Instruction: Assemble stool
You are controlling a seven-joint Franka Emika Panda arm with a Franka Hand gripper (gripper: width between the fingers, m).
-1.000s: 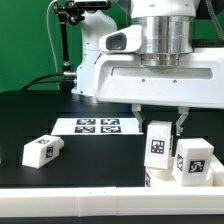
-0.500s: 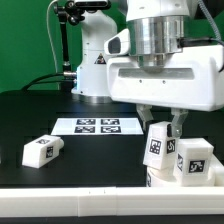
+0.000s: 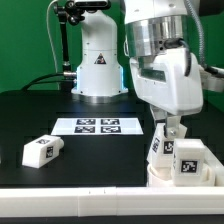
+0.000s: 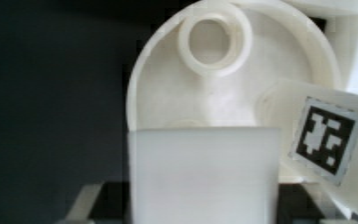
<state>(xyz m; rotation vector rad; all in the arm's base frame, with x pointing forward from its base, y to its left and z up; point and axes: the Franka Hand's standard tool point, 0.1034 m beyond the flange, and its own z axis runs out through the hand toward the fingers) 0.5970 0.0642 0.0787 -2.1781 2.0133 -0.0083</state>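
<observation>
You've got the claw clamped on an upright leg atop the seat, desk front, exterior view's right. 2nd leg stands just beside; 3rd leg lies well apart.

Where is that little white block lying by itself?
In the exterior view the loose leg lies at the left on the table, just in front and left of the marker board, away from the upright leg the gripper holds.
</observation>
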